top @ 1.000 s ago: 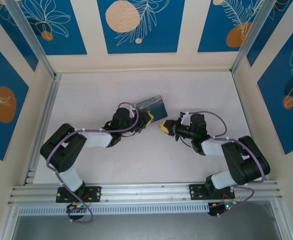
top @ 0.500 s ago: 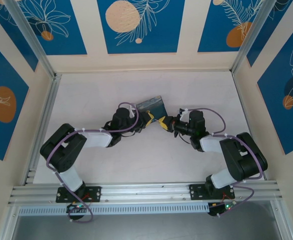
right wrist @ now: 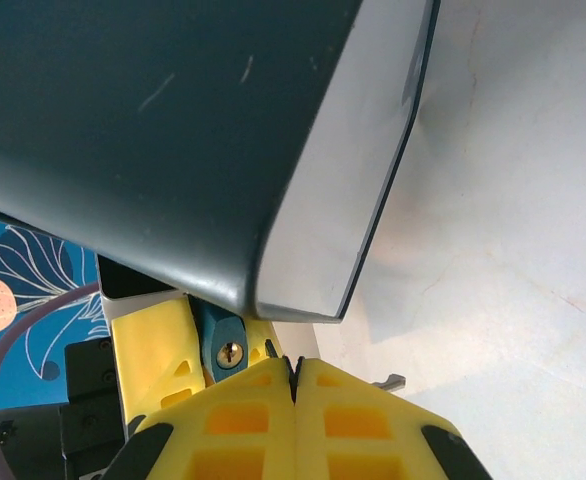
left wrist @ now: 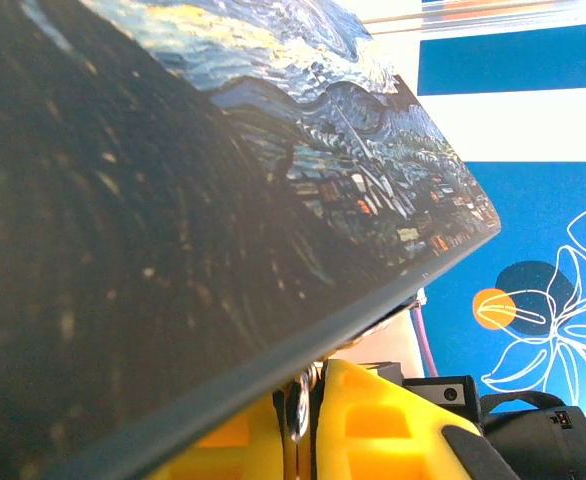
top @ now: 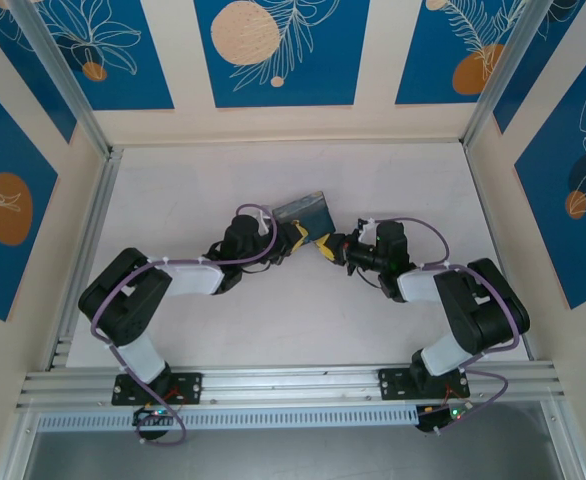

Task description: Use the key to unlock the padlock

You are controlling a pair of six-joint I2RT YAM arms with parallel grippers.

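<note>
White table [top: 173, 190] bare all round; walls close on three sides. Left gripper [top: 300, 236], right gripper [top: 326, 247] nearly tip to tip at tin's [top: 304, 210] near edge.
Left wrist: tin edge overhangs fingers [left wrist: 373, 430], clamped narrow on padlock [left wrist: 298, 405], shackle visible.
Right wrist: fingers [right wrist: 343, 385] pressed together on key [right wrist: 388, 381]; padlock [right wrist: 220, 338] keyhole just beyond tips, under tin corner; open table rightward.

A rectangular tin box painted with a dark starry-night scene [left wrist: 173, 200] spreads across the upper left and centre, its lower edge slanting from lower left up to mid right. Beneath that edge, at bottom centre, the left pincer [left wrist: 308, 388] has its yellow plastic fingers [left wrist: 373, 430] nearly together around a small silvery metal loop [left wrist: 298, 408]. A blue flower-patterned wall panel [left wrist: 563, 300] stands at right.
</note>
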